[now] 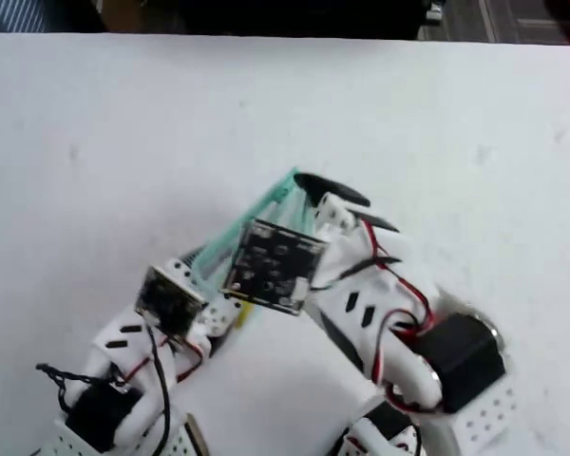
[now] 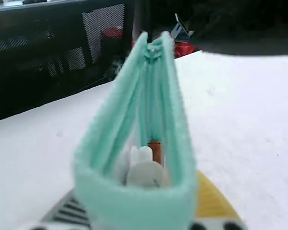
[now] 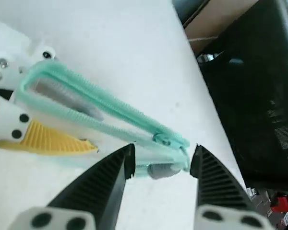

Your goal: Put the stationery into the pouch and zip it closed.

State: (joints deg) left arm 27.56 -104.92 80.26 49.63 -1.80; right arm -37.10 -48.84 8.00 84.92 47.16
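The stationery (image 2: 145, 167) already sits inside the mint pouch (image 3: 110, 108) at mid-worktop (image 1: 123, 142); the left gripper (image 2: 144, 213) has its fingers clamped on the pouch's gaping end; the right gripper (image 3: 162, 155) has its fingers apart, straddling the zipper pull (image 3: 162, 139); judging by this, only the zipping remains.

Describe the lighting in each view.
High view: the white table is evenly bright, with hardly any shadow. Left wrist view: the pouch stands lit mostly against the bright table. Right wrist view: bright table, only a faint shadow beneath the pouch, dark chair beside.
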